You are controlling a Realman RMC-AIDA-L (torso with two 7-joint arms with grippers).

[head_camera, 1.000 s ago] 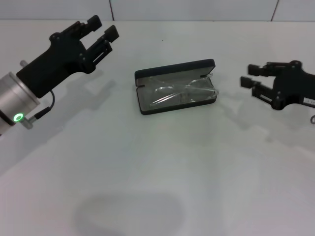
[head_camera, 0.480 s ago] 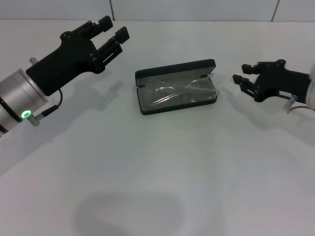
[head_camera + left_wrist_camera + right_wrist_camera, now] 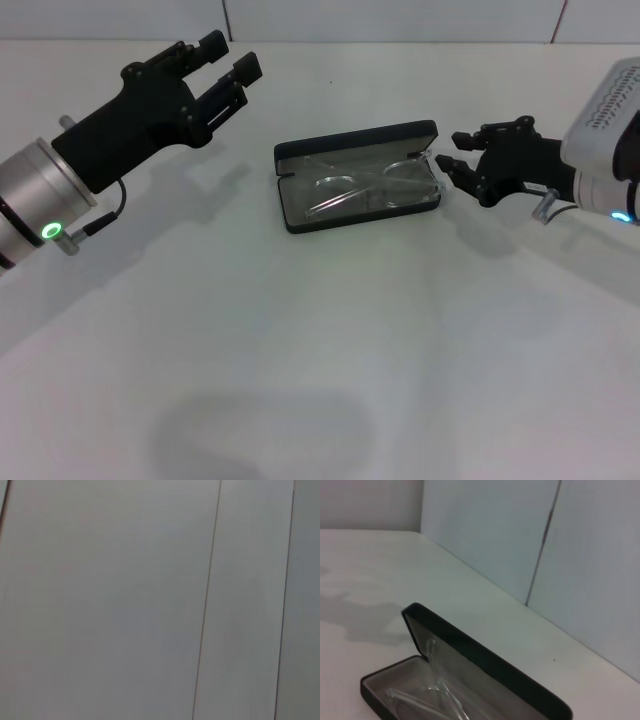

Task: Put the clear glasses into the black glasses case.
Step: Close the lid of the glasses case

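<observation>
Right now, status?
Right gripper open, beside black glasses case. Left gripper open, raised clear. Clear glasses in case, lid open. Nothing blocking.

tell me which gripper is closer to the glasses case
The right gripper, open beside the end of the black glasses case where an arm of the clear glasses sticks up. The left gripper hangs farther off.

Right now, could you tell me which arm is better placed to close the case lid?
The right. The right gripper sits open just beside the black glasses case, where the clear glasses already lie. The left gripper hangs raised and farther off.
</observation>
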